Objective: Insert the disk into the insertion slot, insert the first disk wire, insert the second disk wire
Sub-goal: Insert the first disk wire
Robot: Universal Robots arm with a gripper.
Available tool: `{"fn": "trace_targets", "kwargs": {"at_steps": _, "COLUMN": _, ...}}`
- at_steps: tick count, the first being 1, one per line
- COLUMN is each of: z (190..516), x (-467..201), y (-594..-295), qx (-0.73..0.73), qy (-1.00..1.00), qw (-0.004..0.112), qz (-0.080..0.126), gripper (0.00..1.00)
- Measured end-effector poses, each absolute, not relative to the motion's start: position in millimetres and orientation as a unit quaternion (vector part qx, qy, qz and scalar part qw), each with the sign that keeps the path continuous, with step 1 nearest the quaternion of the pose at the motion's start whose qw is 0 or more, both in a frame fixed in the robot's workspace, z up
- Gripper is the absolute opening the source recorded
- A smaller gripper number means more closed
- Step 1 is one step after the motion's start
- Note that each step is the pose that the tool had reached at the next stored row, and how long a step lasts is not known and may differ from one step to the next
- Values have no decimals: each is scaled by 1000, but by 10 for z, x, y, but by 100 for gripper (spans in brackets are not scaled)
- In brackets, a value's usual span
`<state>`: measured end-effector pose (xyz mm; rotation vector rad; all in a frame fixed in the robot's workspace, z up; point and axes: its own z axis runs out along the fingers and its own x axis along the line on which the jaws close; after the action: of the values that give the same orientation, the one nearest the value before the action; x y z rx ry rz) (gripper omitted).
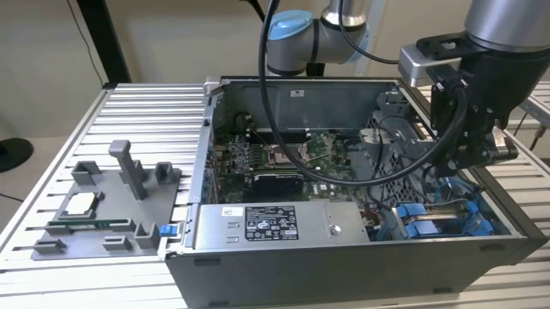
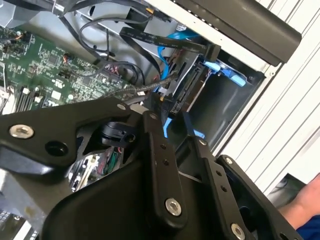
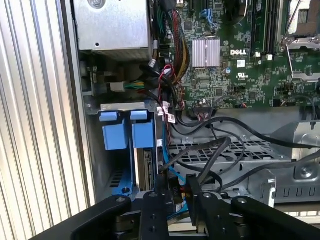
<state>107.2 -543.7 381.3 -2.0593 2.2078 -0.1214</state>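
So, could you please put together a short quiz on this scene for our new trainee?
1. True or false: the computer case is closed by its cover.
2. In the first wrist view, the drive carriers near the gripper are: A red, B blue, C yellow.
3. In the exterior view, on which side of the case does the grey parts tray lie?
Key: 1 false; 2 B; 3 the exterior view's left.
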Motion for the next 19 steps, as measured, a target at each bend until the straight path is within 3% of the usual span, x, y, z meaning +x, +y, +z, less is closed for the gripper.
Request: {"fn": "trace_targets", "kwargs": {"at_steps": 19, "z": 3811, "x": 1100, "y": -5490, "qx": -680, "qy": 729, "qw": 59, "qz": -39, "gripper": 0}}
